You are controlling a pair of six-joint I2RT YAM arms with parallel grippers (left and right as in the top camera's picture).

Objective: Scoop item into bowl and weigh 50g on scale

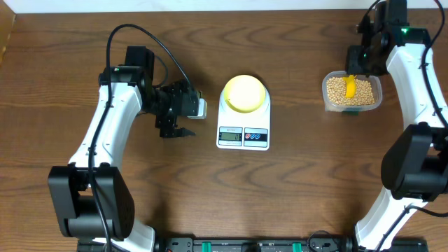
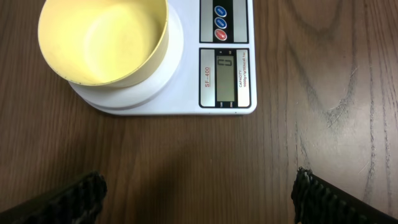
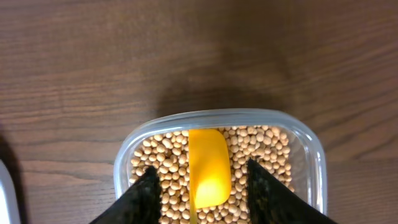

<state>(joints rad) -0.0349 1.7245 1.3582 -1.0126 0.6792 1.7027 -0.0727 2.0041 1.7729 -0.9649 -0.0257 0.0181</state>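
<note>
- The beans (image 3: pixel 161 155) all lie in the clear tub (image 3: pixel 311 149) on the right side of the worktop (image 1: pixel 294 189), well apart from the scale. None are in the bowl.
- The bowl (image 2: pixel 102 37) stands empty on the scale (image 2: pixel 186 93), whose display seems to read zero.
- A yellow scoop (image 3: pixel 208 165) rests on the beans inside the tub. Our right fingers (image 3: pixel 140 199) stand part-way open astride it. Beans show in the gap on each side, so we judge that they grip nothing.
- Our left fingers (image 2: pixel 68 202) are spread wide over bare wood near the scale and hold nothing.
- We judge the task barely begun. Gripping the scoop, filling it, carrying it over, tipping it into the bowl and trimming to the target weight are all left.
</note>
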